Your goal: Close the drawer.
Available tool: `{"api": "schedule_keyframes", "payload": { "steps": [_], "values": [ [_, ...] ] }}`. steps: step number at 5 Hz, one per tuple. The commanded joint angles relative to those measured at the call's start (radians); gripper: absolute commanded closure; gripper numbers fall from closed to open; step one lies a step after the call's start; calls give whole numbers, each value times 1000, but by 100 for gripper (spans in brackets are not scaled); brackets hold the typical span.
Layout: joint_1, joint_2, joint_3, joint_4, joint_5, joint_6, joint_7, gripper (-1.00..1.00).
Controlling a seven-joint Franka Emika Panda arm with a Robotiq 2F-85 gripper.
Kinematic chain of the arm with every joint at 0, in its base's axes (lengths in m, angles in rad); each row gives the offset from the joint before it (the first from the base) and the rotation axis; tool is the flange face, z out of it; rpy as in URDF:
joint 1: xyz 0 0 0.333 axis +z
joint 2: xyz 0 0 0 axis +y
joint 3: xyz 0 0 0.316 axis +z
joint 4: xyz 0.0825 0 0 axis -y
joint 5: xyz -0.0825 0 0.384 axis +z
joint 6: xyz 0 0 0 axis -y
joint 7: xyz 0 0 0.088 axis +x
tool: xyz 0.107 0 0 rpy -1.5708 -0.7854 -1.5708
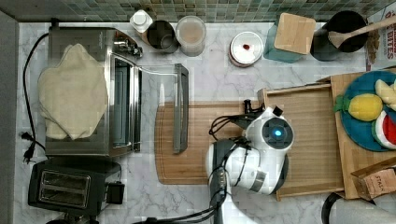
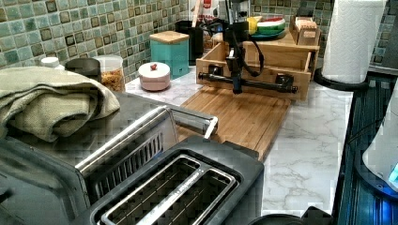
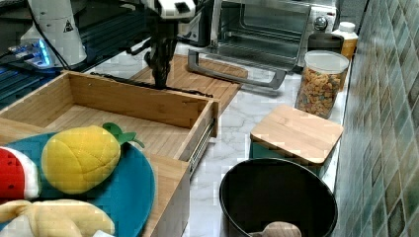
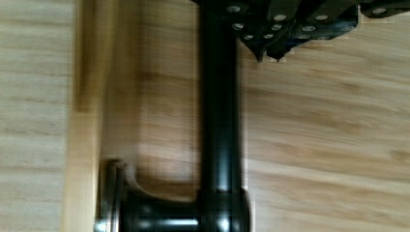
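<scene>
Gripper at drawer handle

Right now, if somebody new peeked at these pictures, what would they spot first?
Probably the white robot arm over the pulled-out wooden drawer, its pincer down at the drawer's black handle. Next, the toaster oven with its glass door dropped open, at the top view's left. Then the bright toy fruit on the blue plate at the top view's right.
</scene>
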Motion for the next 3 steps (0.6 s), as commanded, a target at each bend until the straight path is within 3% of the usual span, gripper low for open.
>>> {"api": "schedule_keyframes", "payload": {
  "steps": [1, 2, 3],
  "values": [
    [-100, 49, -104, 152, -12, -14, -28, 100],
    [-131, 73, -128, 207, -50, -14, -36, 100],
    [-165, 119, -161, 248, 4, 44, -100, 100]
  ]
}}
